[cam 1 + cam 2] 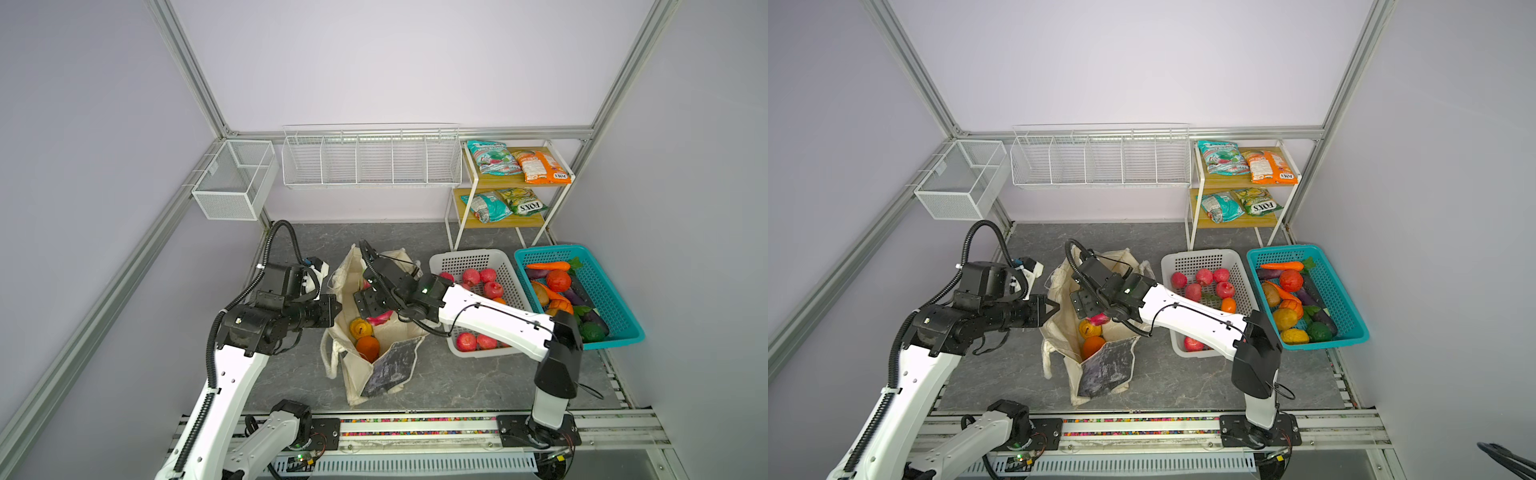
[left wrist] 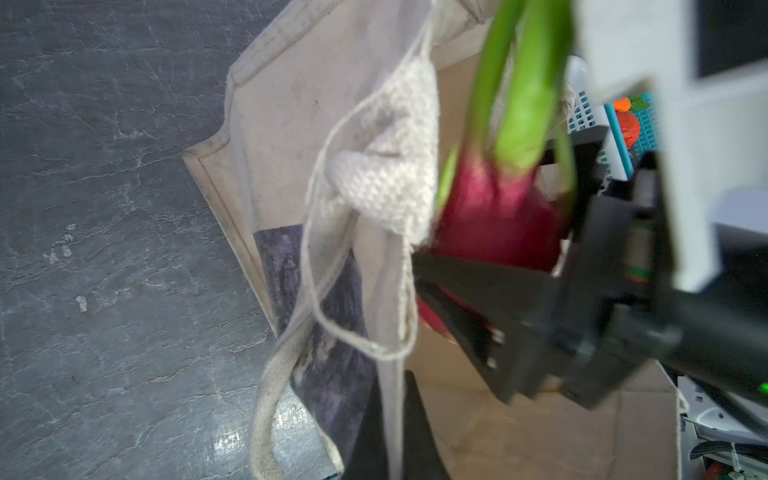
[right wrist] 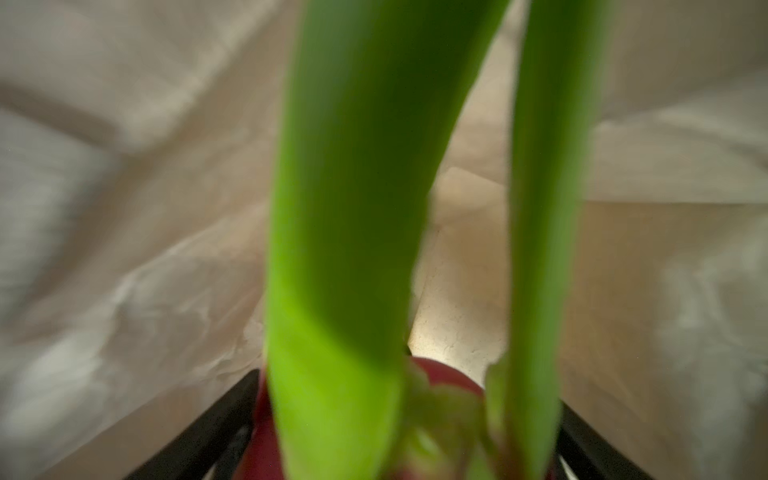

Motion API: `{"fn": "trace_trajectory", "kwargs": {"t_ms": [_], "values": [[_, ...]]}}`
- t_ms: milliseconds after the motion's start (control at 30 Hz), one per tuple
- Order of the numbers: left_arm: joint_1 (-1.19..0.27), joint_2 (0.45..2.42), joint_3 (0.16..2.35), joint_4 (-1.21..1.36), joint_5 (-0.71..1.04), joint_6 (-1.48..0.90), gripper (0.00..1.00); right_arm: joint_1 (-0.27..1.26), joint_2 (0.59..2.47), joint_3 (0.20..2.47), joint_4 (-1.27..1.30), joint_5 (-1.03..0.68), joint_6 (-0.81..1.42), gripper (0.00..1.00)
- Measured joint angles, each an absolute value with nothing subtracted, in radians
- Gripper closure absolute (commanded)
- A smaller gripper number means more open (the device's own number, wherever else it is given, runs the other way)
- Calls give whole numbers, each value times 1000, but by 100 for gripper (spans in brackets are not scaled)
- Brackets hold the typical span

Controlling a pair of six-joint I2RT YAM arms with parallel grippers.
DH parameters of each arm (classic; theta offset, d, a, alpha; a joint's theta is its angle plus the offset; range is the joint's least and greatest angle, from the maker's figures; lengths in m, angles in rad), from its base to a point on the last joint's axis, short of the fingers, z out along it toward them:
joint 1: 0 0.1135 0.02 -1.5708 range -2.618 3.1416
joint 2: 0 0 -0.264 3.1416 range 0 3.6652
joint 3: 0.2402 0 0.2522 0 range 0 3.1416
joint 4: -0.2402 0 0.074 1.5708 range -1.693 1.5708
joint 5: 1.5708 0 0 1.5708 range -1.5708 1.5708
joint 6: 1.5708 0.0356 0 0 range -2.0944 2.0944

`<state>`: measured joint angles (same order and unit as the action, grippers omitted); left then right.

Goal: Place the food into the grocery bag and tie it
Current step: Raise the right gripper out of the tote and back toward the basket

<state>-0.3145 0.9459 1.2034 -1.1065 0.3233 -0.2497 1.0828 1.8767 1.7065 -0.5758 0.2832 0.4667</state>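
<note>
My left jaws are fully closed on cloth. They pinch the rim of the cream canvas tote (image 1: pixel 347 278) (image 1: pixel 1059 286), the one with the dark grey-purple marbled side panel (image 1: pixel 390 368), at the 9 o'clock edge of its mouth. In the left wrist view the cream fabric runs between my two black fingers (image 2: pixel 424 449).

The tote stands with its mouth open in the middle of the grey marbled tabletop (image 1: pixel 457 382). A cream loop handle (image 1: pixel 328 361) hangs down its 8 o'clock side.

My right jaws stand wide and grip the pink dragon fruit with green tips (image 1: pixel 378 319) (image 1: pixel 1099 319). They reach in from 3 o'clock, over the tote's mouth. The right wrist view is blurred. It shows the dragon fruit (image 3: pixel 440 378) between both black fingers (image 3: pixel 199 436), green tips pointing up out of the tote. I cannot tell whether the fruit touches the tote's floor.

Already inside the tote:
- a bumpy yellow-orange fruit (image 1: pixel 360 328), just at 7 o'clock of the dragon fruit
- a large orange (image 1: pixel 368 347), touching it at 6 o'clock, next to the marbled panel

An orange snack packet (image 1: pixel 540 166) lies on the top tier of the white-framed wooden shelf (image 1: pixel 464 201), at 1 o'clock of the tote and well apart.

A white perforated plastic basket (image 1: pixel 469 254) sits just beside the tote at 3 o'clock and holds red fruits (image 1: pixel 478 276). A teal plastic basket (image 1: pixel 619 299) sits beside it, further toward 3 o'clock.
</note>
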Motion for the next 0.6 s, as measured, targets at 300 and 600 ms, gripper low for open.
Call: {"fn": "trace_trajectory", "kwargs": {"t_ms": [300,600], "values": [[-315,945,1198,-1097,341,-250,100,1077,1921,1625,-477,296,470,12],[-315,945,1191,-1087,342,-250,100,1077,1966,1626,-472,298,462,3]]}}
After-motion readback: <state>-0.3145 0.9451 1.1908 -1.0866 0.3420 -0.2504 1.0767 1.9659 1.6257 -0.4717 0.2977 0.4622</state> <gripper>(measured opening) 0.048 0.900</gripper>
